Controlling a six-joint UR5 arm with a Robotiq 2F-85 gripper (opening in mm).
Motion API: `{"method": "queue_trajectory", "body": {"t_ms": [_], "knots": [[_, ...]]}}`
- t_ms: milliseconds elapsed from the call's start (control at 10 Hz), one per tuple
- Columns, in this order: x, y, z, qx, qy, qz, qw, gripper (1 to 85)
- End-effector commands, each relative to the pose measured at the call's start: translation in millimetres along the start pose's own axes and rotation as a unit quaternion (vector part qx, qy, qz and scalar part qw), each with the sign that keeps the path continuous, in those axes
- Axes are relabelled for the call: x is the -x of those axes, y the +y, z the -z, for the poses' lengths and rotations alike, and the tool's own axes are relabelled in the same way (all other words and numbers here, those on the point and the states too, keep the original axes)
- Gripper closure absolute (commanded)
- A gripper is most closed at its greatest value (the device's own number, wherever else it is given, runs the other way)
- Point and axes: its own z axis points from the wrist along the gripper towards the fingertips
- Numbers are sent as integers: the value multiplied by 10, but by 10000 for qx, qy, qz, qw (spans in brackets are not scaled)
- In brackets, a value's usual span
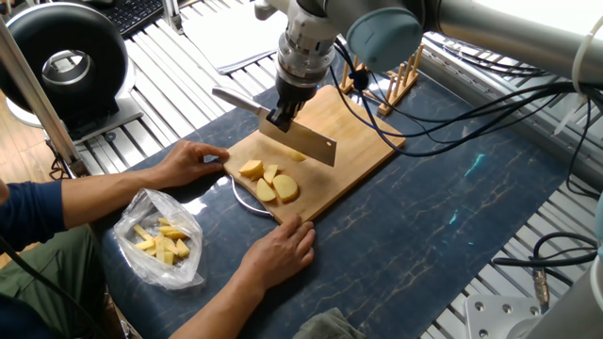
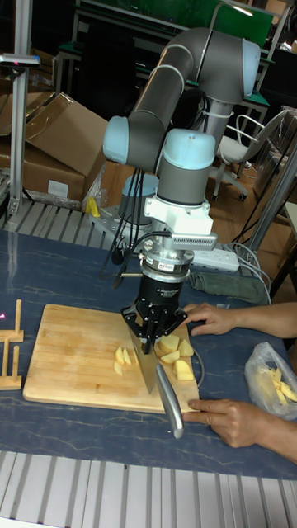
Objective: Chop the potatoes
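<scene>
Dark marbled matting covers the table (image 1: 443,235), and on it lies a wooden cutting board (image 1: 353,132) that a person steadies with one hand (image 1: 188,162) at its far corner and another hand (image 1: 278,252) at its near edge. The gripper (image 1: 283,118) is clamped on the spine of a cleaver (image 1: 306,143), its blade hanging just above the board. The potatoes (image 1: 268,182) sit in a small cluster at the board's end nearest the person, with a few pieces (image 2: 122,356) apart on the blade's other side. The main risk appears to be those hands: a chop landing off the cluster, or a board that shifts, could bring the edge toward fingers, and rounded chunks may roll away. The cluster's long axis runs roughly parallel to the blade.
</scene>
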Motion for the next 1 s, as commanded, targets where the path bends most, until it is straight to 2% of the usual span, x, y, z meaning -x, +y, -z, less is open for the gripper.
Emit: {"method": "queue_trajectory", "body": {"t_ms": [0,400,900], "knots": [[12,5,2,40,-36,-45,10000,847],[5,0,-5,33,-34,-36,10000,847],[9,25,-100,53,-176,-73,9998,847]]}}
